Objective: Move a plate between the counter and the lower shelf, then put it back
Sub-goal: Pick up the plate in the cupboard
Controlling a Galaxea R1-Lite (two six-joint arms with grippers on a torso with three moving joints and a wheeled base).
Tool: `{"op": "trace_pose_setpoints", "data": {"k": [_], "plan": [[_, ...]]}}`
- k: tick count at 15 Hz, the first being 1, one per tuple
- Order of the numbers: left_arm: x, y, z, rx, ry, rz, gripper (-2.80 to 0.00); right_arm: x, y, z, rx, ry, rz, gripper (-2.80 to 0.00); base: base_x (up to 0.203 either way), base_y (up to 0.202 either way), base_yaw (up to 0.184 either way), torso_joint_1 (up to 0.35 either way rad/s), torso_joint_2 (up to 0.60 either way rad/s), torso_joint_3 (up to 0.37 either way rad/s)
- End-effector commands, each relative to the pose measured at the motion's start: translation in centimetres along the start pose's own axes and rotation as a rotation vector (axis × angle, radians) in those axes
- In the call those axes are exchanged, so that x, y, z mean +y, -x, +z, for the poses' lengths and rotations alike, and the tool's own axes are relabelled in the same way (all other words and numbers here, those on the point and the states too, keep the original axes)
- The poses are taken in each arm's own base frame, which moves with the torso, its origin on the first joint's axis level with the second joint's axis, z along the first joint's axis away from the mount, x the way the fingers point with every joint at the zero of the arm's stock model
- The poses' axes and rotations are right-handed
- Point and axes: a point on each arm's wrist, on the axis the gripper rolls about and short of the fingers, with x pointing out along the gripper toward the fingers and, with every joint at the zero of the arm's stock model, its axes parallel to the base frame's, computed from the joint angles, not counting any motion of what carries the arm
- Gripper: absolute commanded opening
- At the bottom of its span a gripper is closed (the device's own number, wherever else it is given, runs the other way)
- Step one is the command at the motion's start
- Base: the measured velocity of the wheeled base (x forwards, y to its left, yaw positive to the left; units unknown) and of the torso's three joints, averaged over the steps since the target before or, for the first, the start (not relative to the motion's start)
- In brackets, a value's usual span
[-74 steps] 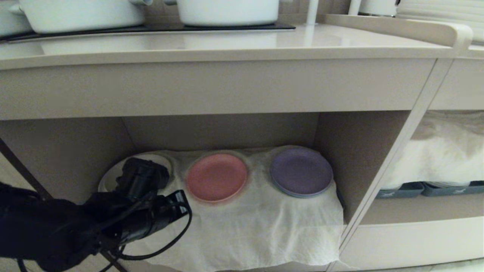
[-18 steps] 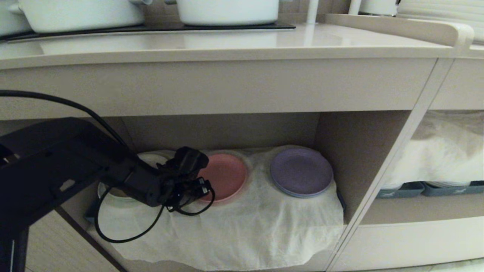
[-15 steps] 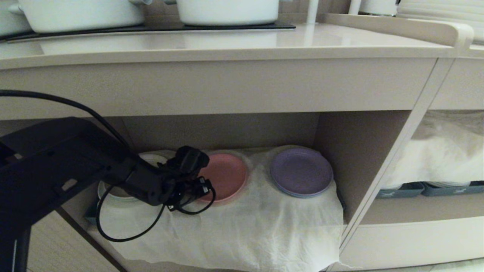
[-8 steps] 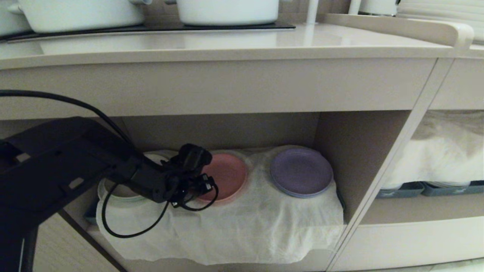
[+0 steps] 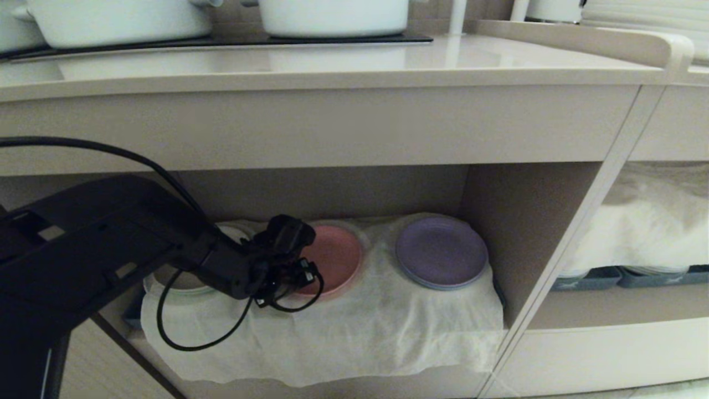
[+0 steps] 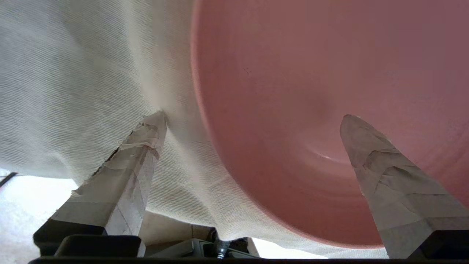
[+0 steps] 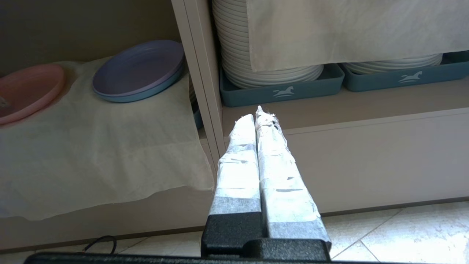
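The pink plate (image 6: 329, 91) looks light, stiff and smooth; the wide-open left tool (image 6: 253, 121) should pinch its near rim.

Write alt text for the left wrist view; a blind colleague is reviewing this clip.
The open left gripper straddles the rim of a pink plate lying on a white cloth: one taped finger presses into the cloth beside the plate, the other is over the plate's inside. The plate is not yet gripped.
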Motion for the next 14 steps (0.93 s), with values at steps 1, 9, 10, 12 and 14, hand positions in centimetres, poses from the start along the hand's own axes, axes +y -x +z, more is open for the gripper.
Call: {"op": "trace_pose_setpoints", "data": {"k": [1, 9, 10, 12, 14], "plan": [[-0.07, -0.22, -0.3, 0.005, 0.007, 0.003, 0.0, 0.0, 0.0, 0.01, -0.001, 0.0, 0.0, -2.8, 0.0, 0.0, 0.0, 0.0, 0.0, 0.0], [-0.61, -0.53, -0.26, -0.003, 0.022, -0.003, 0.0, 0.0, 0.0, 0.01, -0.001, 0.0, 0.0, -2.8, 0.0, 0.0, 0.0, 0.0, 0.0, 0.0], [-0.68, -0.51, -0.2, -0.004, 0.023, -0.006, 0.0, 0.0, 0.0, 0.01, -0.001, 0.0, 0.0, -2.8, 0.0, 0.0, 0.0, 0.0, 0.0, 0.0], [-0.71, -0.49, -0.15, -0.007, 0.022, -0.006, -2.8, 0.0, 0.0, 0.01, -0.001, 0.0, 0.0, -2.8, 0.0, 0.0, 0.0, 0.0, 0.0, 0.0], [-0.81, -0.44, -0.04, -0.012, 0.021, -0.009, -2.8, 0.0, 0.0, 0.01, -0.001, 0.0, 0.0, -2.8, 0.0, 0.0, 0.0, 0.0, 0.0, 0.0]]}}
